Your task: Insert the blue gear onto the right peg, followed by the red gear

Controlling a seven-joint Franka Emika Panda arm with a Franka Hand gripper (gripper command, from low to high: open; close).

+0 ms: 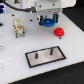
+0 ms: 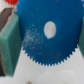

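Note:
The blue gear (image 1: 47,22) is a wide toothed disc under the white hand at the back of the white table. My gripper (image 1: 47,20) is shut on it. In the wrist view the blue gear (image 2: 42,37) fills the picture, pale centre hole showing, with green finger pads (image 2: 9,42) against its rim on either side of my gripper (image 2: 45,44). The small red gear (image 1: 59,32) lies on the table towards the exterior view's right of the gripper. The grey black-bordered plate (image 1: 35,61) sits nearer the front; the right peg (image 1: 50,50) stands on it.
A second dark peg (image 1: 40,53) stands on the same plate towards the exterior view's left. A beige block-like fixture (image 1: 19,26) sits at the exterior view's left, with small blue parts (image 1: 2,22) near the table's edge.

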